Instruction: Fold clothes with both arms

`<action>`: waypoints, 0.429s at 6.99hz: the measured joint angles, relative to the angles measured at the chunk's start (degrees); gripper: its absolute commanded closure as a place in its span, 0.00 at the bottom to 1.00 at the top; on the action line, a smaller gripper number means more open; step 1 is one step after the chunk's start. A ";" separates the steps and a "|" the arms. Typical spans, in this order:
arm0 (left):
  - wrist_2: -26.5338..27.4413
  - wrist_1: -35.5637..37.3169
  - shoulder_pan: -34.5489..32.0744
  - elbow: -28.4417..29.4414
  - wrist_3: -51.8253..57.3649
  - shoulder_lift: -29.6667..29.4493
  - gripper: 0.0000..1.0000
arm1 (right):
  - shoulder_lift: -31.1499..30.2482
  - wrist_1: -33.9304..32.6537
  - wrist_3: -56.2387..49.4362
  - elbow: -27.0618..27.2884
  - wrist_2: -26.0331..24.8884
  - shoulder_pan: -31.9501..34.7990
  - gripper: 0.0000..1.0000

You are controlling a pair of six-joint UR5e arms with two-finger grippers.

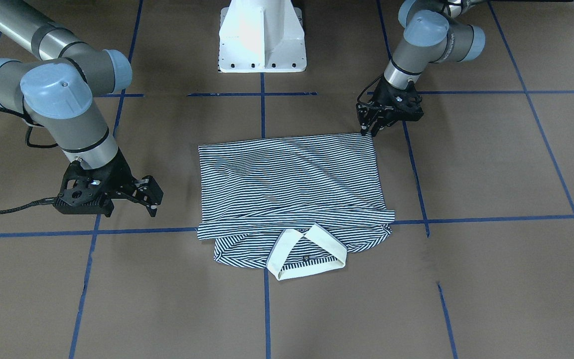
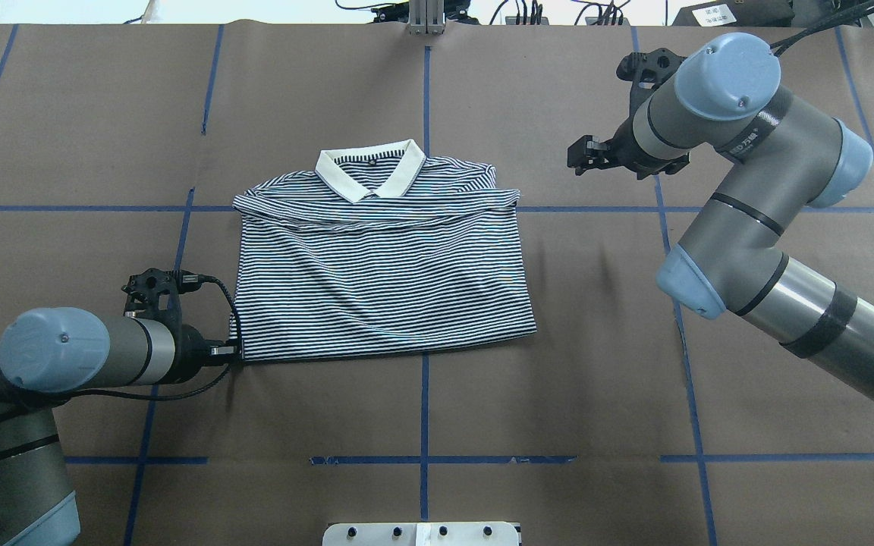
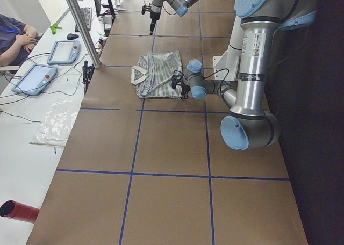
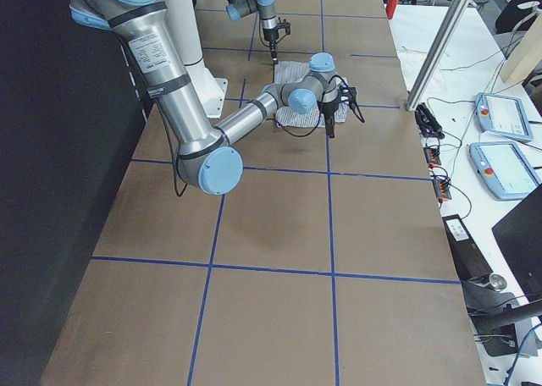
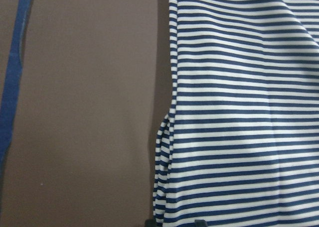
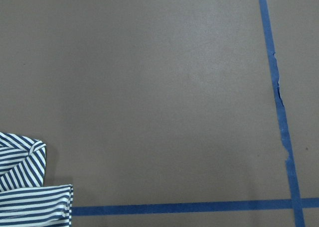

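Adjoining left claw [image 1: 368,131]: striped shirt [image 1: 292,184] corner.

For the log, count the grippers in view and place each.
2. The left gripper sits at a hem corner of the shirt, on the robot's left; the right gripper hangs off it, over the table, level with the collar.

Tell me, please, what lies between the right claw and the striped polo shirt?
Only bare brown table paper lies between the right claw and the polo shirt. Both the front-facing and overhead views show that gap.
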 measured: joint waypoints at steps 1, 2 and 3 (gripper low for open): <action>0.00 0.04 0.00 0.00 0.00 0.00 1.00 | 0.01 0.00 -0.01 0.01 0.09 -0.01 0.00; 0.00 0.06 0.00 0.00 0.02 0.07 1.00 | 0.05 0.00 -0.01 0.05 0.18 -0.05 0.00; -0.02 0.06 -0.01 -0.07 0.17 0.20 1.00 | 0.11 0.00 -0.02 0.07 0.22 -0.11 0.00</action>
